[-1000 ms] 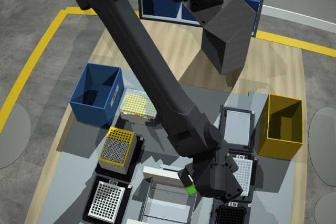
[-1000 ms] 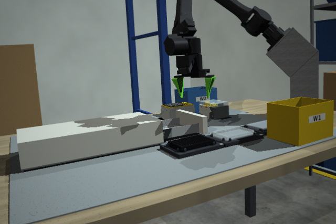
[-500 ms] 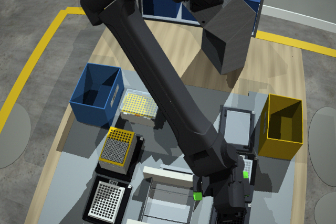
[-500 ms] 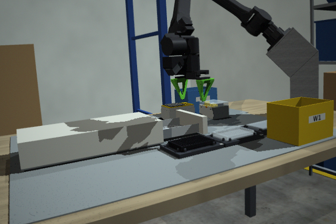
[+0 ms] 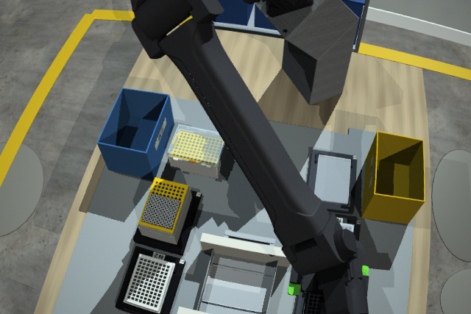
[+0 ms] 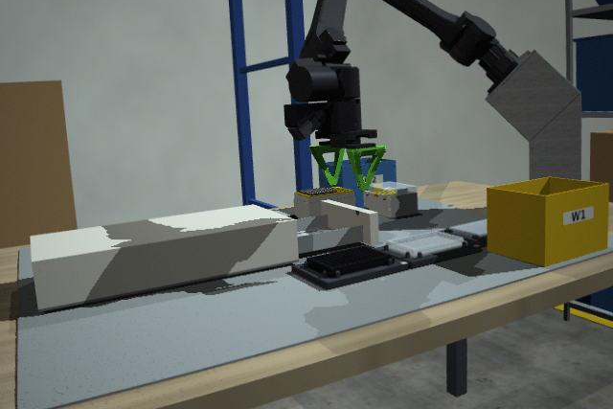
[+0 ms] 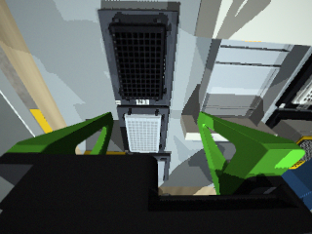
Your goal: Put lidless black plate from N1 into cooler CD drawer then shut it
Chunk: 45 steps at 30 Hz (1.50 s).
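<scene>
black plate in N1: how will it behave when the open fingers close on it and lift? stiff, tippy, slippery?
The black plate looks like a rigid moulded grid, so probably stiff, not floppy. It lies low and flat in its nest, so tipping seems unlikely; catching on the nest's rim is the likelier snag. Its smooth narrow sides could slip between the open gripper's fingers if gripped off-centre.
</scene>
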Available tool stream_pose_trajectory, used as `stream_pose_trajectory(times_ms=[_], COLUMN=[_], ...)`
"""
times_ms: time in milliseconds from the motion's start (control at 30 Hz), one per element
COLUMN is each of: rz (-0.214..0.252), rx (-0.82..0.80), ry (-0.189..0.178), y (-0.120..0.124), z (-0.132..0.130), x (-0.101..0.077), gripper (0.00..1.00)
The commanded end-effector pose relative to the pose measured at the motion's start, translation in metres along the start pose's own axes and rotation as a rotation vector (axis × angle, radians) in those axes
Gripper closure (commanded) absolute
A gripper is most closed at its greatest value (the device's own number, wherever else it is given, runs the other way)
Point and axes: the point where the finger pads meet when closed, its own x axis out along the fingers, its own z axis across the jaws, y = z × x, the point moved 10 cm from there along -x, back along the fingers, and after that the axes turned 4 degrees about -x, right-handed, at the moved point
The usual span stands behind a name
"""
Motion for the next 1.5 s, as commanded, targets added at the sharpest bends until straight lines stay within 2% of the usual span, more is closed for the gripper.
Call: stream_pose_trajectory(times_ms=[0, 200, 267, 300, 367, 400, 433, 500, 533, 567, 633, 700, 933, 1100, 1233, 1333, 1467], rz=[-0.036, -0.037, -0.037, -0.018, -0.018, -0.034, -0.052, -0.054, -0.034, -0.034, -0.022, -0.014, -0.03, -0.022, -0.039, -0.024, -0.026], rx=[0.018, 0.018, 0.018, 0.0, 0.0, 0.032, 0.058, 0.06, 0.032, 0.032, 0.053, 0.041, 0.017, 0.037, 0.023, 0.035, 0.04], ry=[-0.014, -0.015, -0.016, -0.012, -0.012, -0.01, -0.013, -0.014, -0.01, -0.01, -0.003, -0.001, -0.011, -0.003, -0.012, -0.004, -0.003], y=[-0.018, -0.036, -0.036, -0.023, -0.023, -0.036, -0.044, -0.045, -0.036, -0.036, -0.034, -0.032, -0.033, -0.037, -0.038, -0.037, -0.039], z=[0.024, 0.04, 0.04, 0.04, 0.04, 0.024, 0.019, 0.018, 0.024, 0.024, 0.021, 0.021, 0.032, 0.02, 0.031, 0.021, 0.02], x=[-0.019, -0.02, -0.02, -0.017, -0.017, -0.016, -0.024, -0.025, -0.016, -0.016, 0.0, 0.008, 0.005, 0.02, 0.014, 0.028, 0.032], gripper=[0.0, 0.0, 0.0, 0.0, 0.0, 0.0, 0.0, 0.0, 0.0, 0.0, 0.0, 0.0, 0.0, 0.0, 0.0, 0.0, 0.0])
